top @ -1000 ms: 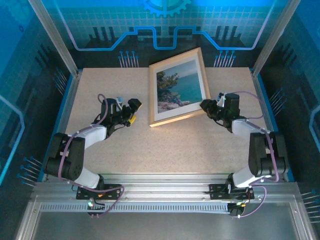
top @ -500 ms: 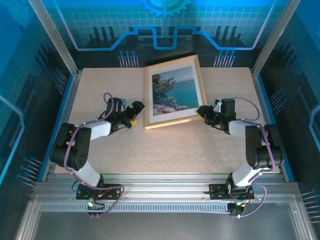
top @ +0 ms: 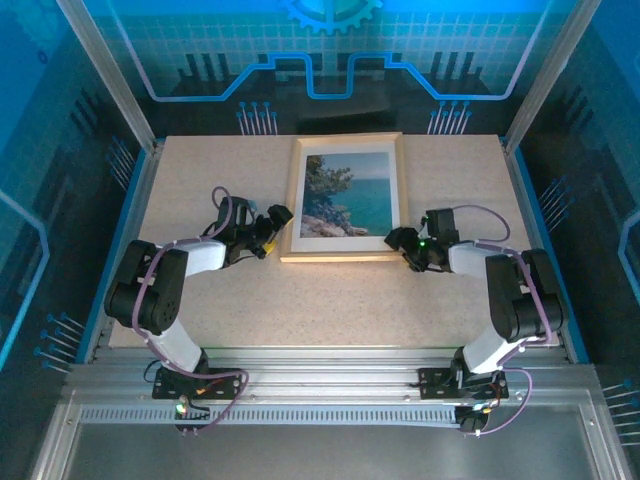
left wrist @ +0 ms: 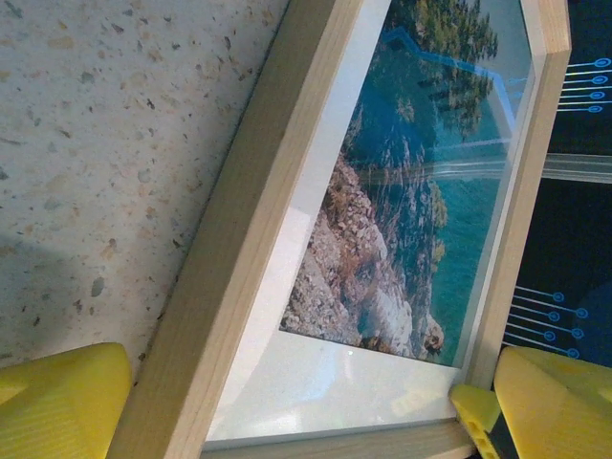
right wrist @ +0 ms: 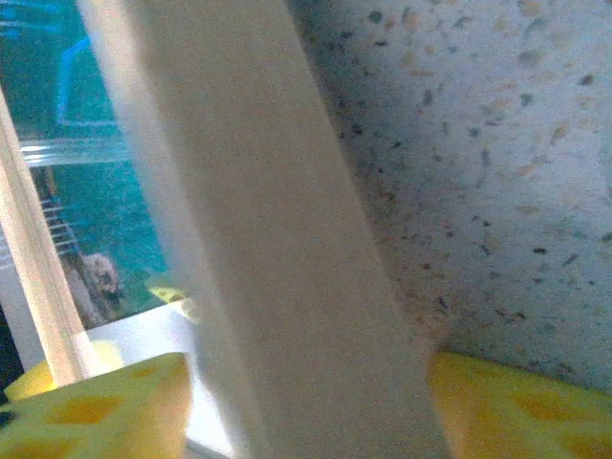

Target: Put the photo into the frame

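Turned since before, the frame (top: 340, 256) (photo (top: 348, 193) inside) sits square.

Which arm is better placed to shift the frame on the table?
Right, probably: the right gripper has a rail of the frame between its fingers, while the left gripper is open beside its near-left corner.

Pale matt wood frame (top: 345, 256), glossy reflective photo (top: 348, 194), speckled stone-look table (top: 350, 300)

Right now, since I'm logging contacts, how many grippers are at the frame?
2. The left gripper is at the near-left corner of the frame; the right gripper is at its near-right corner, frame edge between its fingers. Whether either actually grips is unclear.
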{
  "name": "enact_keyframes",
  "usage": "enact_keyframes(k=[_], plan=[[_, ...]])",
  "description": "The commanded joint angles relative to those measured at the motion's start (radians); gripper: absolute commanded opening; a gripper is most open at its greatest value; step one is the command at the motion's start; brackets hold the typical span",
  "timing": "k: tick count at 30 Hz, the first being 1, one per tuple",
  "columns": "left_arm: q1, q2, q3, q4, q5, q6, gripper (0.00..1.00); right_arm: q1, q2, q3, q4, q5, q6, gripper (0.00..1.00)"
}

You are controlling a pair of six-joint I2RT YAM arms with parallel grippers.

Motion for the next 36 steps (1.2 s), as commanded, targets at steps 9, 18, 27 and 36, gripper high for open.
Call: enact_keyframes(k=[9, 18, 27, 36], plan=[[-0.009, 0.014, -0.006, 0.036, -0.002, -0.011, 0.99, -0.014, -0.074, 0.092, -0.298, 0.223, -0.149, 1.0], [-0.043, 0.03, -0.006, 0.037, 0.007, -0.016, 0.99, -0.014, 0.038, 0.274, -0.289, 0.265, -0.42, 1.0], [-0.094, -0.018, -0.051, 0.034, -0.007, -0.043, 0.99, 0.001, 0.228, 0.392, -0.223, 0.153, -0.46, 1.0], [-0.051, -0.104, -0.004, -0.158, -0.056, 0.07, 0.99, -0.014, 0.159, 0.386, -0.232, 0.206, -0.532, 1.0]])
